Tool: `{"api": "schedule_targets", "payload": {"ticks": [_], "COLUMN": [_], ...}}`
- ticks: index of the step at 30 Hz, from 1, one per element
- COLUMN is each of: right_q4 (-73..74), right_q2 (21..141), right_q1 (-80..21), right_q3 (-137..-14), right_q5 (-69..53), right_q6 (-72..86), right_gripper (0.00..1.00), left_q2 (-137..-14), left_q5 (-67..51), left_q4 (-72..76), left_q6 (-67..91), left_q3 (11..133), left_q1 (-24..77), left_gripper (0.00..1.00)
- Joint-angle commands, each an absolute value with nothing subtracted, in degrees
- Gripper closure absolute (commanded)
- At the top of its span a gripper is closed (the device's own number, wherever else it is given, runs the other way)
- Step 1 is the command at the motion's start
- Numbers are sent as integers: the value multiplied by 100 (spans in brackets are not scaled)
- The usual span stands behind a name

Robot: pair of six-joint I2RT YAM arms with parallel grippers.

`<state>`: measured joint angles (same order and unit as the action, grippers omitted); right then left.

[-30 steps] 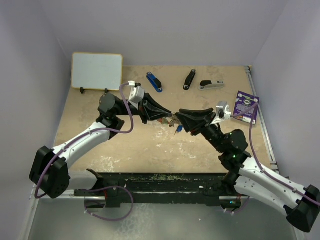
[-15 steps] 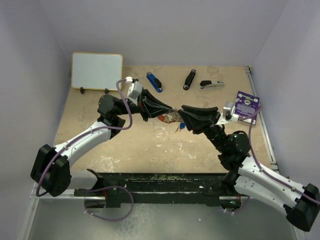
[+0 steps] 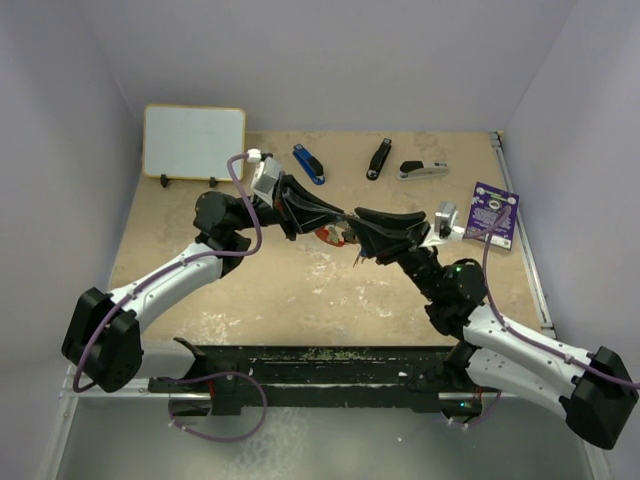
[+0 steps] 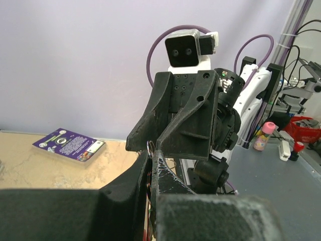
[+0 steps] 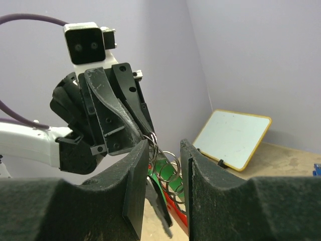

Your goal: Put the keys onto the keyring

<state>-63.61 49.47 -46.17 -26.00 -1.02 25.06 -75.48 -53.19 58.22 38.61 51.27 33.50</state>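
Right arm has barely moved over the past second, keeping its end effector (image 3: 356, 236) nose to nose with the left end effector (image 3: 338, 222) above the centre of the bench (image 3: 250, 290). Left fingers are clamped on the keyring (image 5: 152, 139), with its red fob (image 5: 178, 213) and a green key (image 5: 161, 168) dangling below. Right fingers stand apart on either side of the loose rings, with nothing visibly pinched. The risk: closing now could catch the chain instead of a key, or a nudge could twist the thin ring out of the left grip and drop the bunch.
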Motion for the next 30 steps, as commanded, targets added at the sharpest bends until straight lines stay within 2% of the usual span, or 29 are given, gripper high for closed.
{"api": "schedule_targets", "payload": {"ticks": [1,21,24,30], "right_q4": [-7189,-8028,-8098,-8158], "right_q2": [5050,5627,5704,5766], "right_q1": [-4632,-4633,-4630,-4632], "right_q3": [-2662,-2757,-2813,-2820], "right_q5": [-101,-247,-317,-334], "right_q6": [2461,2510,2496,2512], "right_gripper": [63,65,70,89], "left_q2": [-7554,-7495,-7487,-7458], "left_q5": [-5099,-5012,-5006,-5030], "left_q4": [6340,6475,6478,6488], "left_q6": [4072,4280,4319,4300], "left_q3": [5322,5185,5181,5152], "left_q1": [3339,3339,3339,3335], "left_gripper": [97,97,97,97]}}
